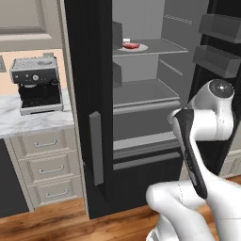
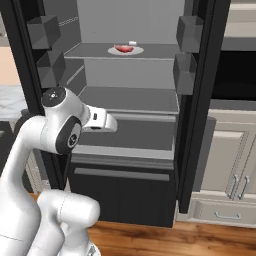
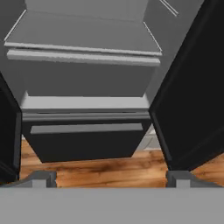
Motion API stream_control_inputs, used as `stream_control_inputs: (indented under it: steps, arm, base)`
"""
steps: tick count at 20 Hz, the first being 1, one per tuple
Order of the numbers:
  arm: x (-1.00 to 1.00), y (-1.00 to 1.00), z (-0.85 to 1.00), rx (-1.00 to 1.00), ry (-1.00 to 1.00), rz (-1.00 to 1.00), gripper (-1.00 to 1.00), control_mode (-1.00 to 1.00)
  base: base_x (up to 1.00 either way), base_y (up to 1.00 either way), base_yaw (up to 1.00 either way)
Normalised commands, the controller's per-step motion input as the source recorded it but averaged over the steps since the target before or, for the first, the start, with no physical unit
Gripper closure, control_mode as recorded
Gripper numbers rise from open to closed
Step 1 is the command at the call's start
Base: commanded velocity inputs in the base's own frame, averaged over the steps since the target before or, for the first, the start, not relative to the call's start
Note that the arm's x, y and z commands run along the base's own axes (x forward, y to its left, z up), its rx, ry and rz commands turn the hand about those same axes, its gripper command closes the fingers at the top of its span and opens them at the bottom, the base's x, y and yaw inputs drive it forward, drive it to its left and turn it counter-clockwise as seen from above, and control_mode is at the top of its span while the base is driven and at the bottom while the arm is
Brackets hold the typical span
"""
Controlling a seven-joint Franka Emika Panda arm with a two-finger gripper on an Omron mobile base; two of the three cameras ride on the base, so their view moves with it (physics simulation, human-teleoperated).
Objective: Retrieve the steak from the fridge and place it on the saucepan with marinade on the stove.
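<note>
In the left base view, the fridge (image 1: pixel 141 94) stood open, the steak (image 1: pixel 131 45) lying on a white plate (image 1: pixel 139 48) on the upper shelf; a coffee machine (image 1: pixel 36 84) sat on the counter (image 1: pixel 28 123). In the right base view, the steak (image 2: pixel 123 48) lay mid-shelf. In the hand view, the gripper (image 3: pixel 112 178) was spread wide, empty, facing the bottom drawer (image 3: pixel 87 140).

1. The fridge (image 1: pixel 141 94) is cut off by the top edge in both base views.
2. A small white object (image 2: pixel 132 43) behind the steak (image 2: pixel 124 48) is too small to identify.
3. The espresso machine (image 1: pixel 36 84) controls are blurred.
</note>
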Motion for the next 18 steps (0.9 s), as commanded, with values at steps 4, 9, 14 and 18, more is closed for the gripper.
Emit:
stream_control_inputs:
  steps: [4, 9, 14, 18]
  arm:
    - [-0.4, 0.21, -0.17, 0.34, -0.01, 0.14, -1.0, -1.0]
    - [-0.37, 0.27, -0.18, 0.27, -0.01, 0.11, -1.0, -1.0]
    - [-0.1, 0.24, -0.02, 0.03, -0.01, 0.03, -1.0, -1.0]
    - [0.0, 0.04, 0.0, 0.0, 0.0, 0.0, -1.0, -1.0]
  base:
    - [0.0, 0.0, 0.0]
    - [0.0, 0.0, 0.0]
    - [0.0, 0.0, 0.0]
    - [0.0, 0.0, 0.0]
